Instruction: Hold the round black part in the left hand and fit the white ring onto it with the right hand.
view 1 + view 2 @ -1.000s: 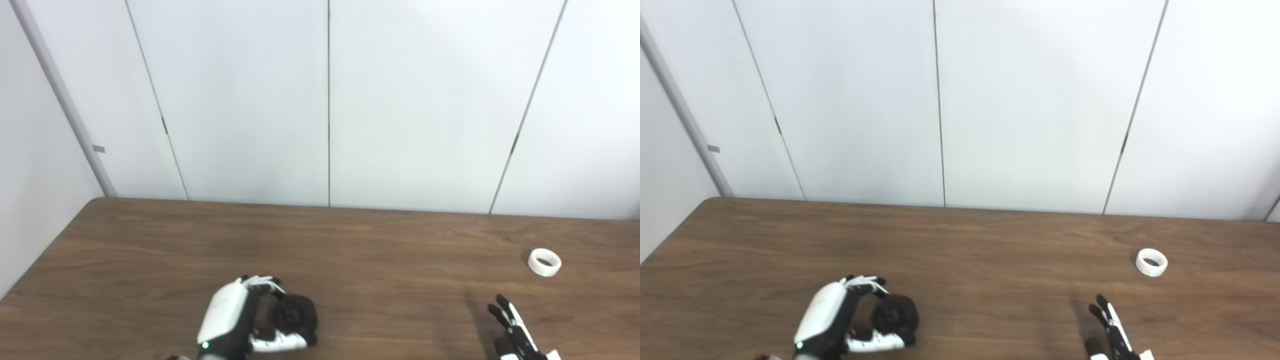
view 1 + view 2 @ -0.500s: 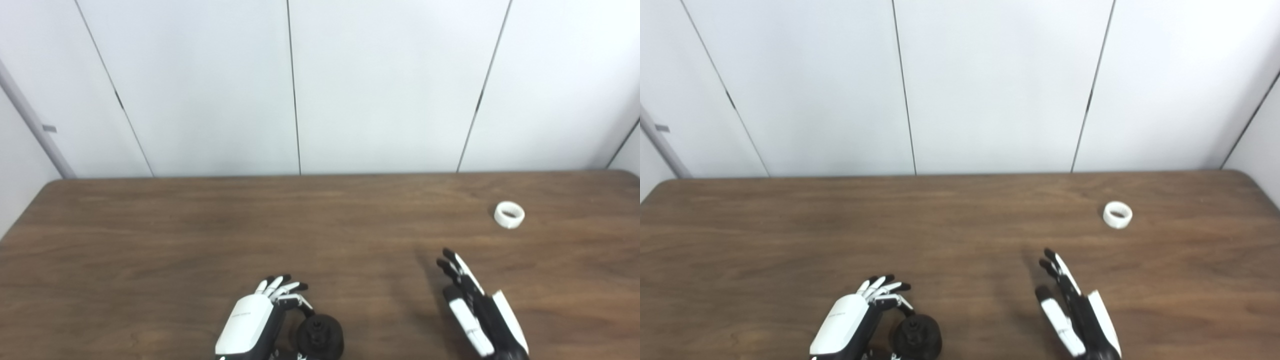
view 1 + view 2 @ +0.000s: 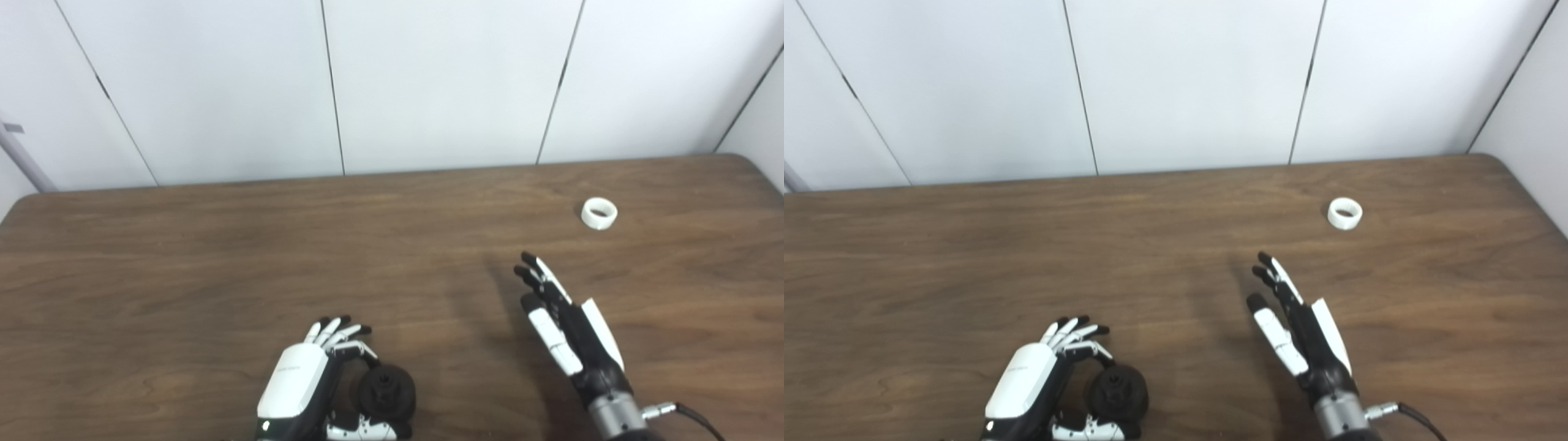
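Note:
The round black part (image 3: 387,392) sits low at the table's near edge, left of centre. My left hand (image 3: 298,384) curls round it from the left, one finger arched over its top and the thumb beneath it; the other fingers stick up, spread. The white ring (image 3: 599,213) lies flat on the wooden table (image 3: 184,263) at the far right, untouched. My right hand (image 3: 566,324) hovers open with fingers straight, pointing away from me, well short of the ring and to its left.
The table's right corner (image 3: 1488,160) curves off just beyond the ring. White wall panels (image 3: 429,79) stand behind the far edge. A cable (image 3: 1415,416) trails from the right wrist.
The camera has tilted down and turned right, shifting the whole picture. My right hand has come further into view, but no nearer the ring. The left hand's outer fingers have stayed off the black part.

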`<state>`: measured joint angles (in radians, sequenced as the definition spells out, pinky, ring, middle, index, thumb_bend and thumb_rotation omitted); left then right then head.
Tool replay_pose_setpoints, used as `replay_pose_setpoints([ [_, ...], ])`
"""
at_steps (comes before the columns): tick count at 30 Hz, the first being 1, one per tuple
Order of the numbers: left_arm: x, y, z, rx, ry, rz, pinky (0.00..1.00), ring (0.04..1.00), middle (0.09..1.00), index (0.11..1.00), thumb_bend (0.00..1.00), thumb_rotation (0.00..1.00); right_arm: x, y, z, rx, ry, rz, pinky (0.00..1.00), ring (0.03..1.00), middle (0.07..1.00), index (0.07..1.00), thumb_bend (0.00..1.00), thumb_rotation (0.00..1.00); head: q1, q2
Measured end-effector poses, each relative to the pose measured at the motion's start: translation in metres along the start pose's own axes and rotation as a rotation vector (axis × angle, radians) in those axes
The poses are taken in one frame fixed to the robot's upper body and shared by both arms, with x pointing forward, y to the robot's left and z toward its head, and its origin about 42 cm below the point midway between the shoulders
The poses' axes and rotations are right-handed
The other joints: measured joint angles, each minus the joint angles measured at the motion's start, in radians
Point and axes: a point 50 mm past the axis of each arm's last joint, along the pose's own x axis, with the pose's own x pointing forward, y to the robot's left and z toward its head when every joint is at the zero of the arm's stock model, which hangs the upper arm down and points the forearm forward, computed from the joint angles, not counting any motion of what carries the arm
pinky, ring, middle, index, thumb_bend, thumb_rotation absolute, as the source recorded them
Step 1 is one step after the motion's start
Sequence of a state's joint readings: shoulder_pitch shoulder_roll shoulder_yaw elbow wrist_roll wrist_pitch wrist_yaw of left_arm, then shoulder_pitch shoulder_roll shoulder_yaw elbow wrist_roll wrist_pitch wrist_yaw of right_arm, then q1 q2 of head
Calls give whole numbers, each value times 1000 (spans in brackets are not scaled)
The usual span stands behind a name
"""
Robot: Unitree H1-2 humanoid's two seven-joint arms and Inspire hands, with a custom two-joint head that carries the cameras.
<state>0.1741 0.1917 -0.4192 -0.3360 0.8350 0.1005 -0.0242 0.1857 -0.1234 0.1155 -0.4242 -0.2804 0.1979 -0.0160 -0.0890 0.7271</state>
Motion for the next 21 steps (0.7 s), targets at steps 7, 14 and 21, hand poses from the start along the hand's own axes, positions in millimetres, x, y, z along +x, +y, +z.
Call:
replay_pose_setpoints([
  [7, -1, -3, 2, 2, 1, 3, 1000, 931, 840, 487, 520, 55, 1, -6, 0, 24, 8, -16, 964, 940, 906, 944, 542, 1000, -3, 14],
  [14, -1, -6, 1, 6, -7, 8, 1000, 930, 831, 486, 522, 54, 6, -18, 15, 1, 11, -53, 940, 941, 926, 936, 562, 809, -60, 15],
  [21, -2, -7, -1, 6, -16, 12, 1000, 930, 831, 486, 521, 53, 33, -47, 38, -124, -27, -102, 872, 906, 914, 893, 560, 565, -144, 11],
])
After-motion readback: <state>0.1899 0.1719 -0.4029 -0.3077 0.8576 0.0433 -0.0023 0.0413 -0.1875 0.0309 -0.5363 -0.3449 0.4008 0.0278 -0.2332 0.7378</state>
